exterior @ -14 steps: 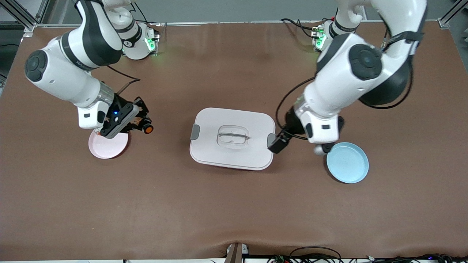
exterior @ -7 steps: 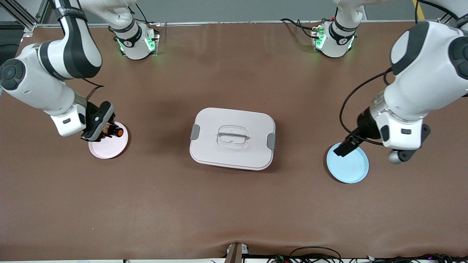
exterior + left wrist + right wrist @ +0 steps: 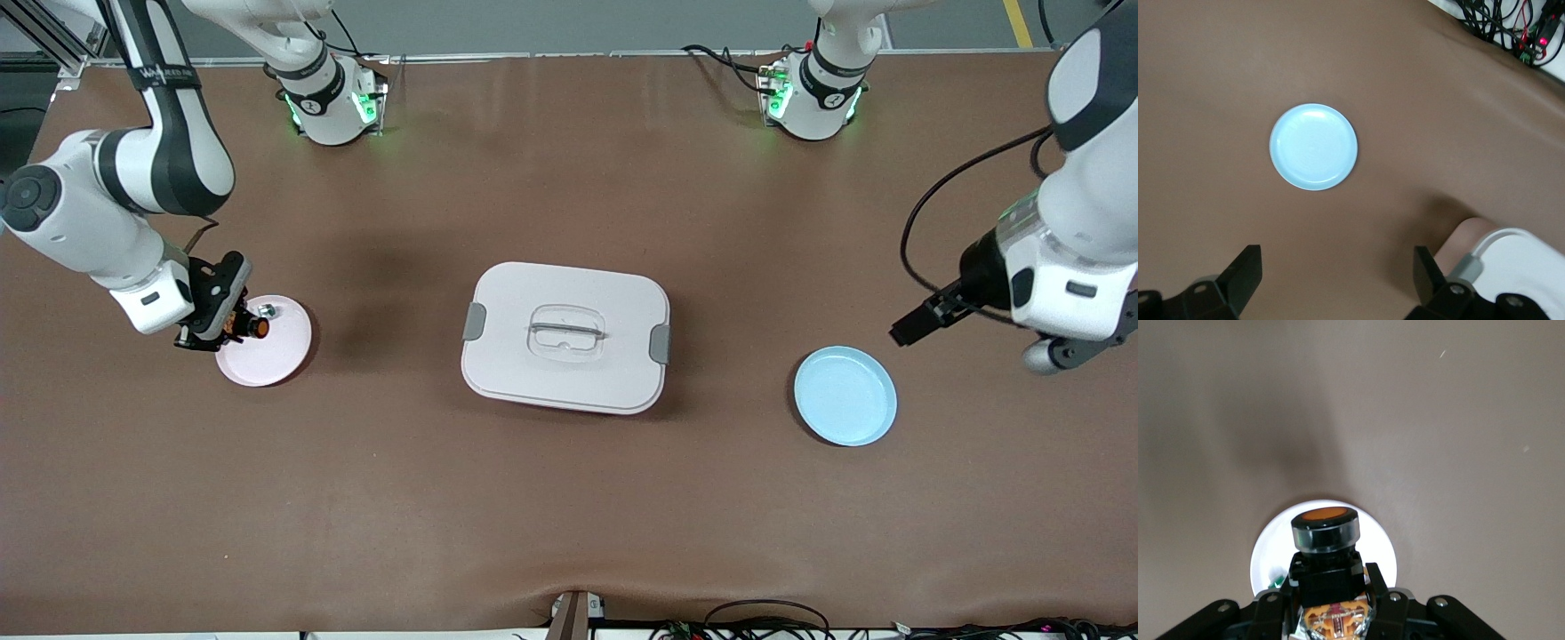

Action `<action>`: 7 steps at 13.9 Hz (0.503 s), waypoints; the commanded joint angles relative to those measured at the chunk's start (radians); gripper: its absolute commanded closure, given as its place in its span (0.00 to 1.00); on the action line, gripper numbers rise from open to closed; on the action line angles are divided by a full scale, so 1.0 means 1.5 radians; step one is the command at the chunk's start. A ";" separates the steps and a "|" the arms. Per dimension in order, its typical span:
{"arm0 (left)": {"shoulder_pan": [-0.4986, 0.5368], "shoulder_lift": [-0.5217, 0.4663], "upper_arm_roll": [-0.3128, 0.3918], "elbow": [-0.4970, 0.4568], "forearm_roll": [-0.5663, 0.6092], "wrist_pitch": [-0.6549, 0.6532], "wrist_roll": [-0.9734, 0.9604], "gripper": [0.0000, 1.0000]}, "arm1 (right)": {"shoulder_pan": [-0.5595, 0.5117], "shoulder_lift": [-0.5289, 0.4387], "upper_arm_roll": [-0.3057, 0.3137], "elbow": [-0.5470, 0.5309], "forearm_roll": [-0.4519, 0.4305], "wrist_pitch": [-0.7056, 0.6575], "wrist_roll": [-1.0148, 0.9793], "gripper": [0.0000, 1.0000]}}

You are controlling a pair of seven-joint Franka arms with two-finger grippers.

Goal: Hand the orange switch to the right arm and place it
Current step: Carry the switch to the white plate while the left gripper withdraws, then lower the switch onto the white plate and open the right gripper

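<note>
The orange switch [image 3: 257, 328] [image 3: 1325, 528], a black body with a round orange cap, is clamped in my right gripper [image 3: 238, 325] [image 3: 1331, 590]. The gripper is shut on the switch's body and holds it just over the rim of the pink plate [image 3: 271, 356] [image 3: 1269, 550], cap pointing out over the plate. My left gripper [image 3: 1058, 354] [image 3: 1337, 280] hangs open and empty over bare table at the left arm's end, beside the blue plate [image 3: 845, 396] [image 3: 1313, 147].
A small silver part [image 3: 267, 311] lies on the pink plate next to the switch. A white lidded box [image 3: 565, 336] with a handle sits mid-table between the plates. Cables and a connector [image 3: 573, 613] lie at the table's edge nearest the front camera.
The right gripper carried the switch from beside the pink plate to over its rim, toward the right arm's end. The left arm swung away from the box, past the blue plate.
</note>
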 commanded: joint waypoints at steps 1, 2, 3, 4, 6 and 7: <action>-0.062 -0.086 0.113 -0.084 0.003 0.000 0.148 0.00 | -0.026 0.030 0.011 -0.008 -0.031 0.034 -0.020 1.00; -0.090 -0.105 0.152 -0.104 0.003 0.001 0.194 0.00 | -0.030 0.041 0.011 -0.017 -0.031 0.054 -0.019 1.00; -0.118 -0.124 0.192 -0.123 0.003 0.001 0.229 0.00 | -0.042 0.054 0.011 -0.024 -0.031 0.081 -0.019 1.00; -0.134 -0.138 0.214 -0.138 0.002 0.001 0.253 0.00 | -0.050 0.065 0.011 -0.031 -0.031 0.105 -0.020 1.00; -0.130 -0.153 0.220 -0.153 -0.011 0.000 0.294 0.00 | -0.055 0.085 0.011 -0.045 -0.031 0.149 -0.020 1.00; -0.128 -0.160 0.220 -0.155 -0.011 0.000 0.309 0.00 | -0.058 0.097 0.011 -0.051 -0.031 0.173 -0.020 1.00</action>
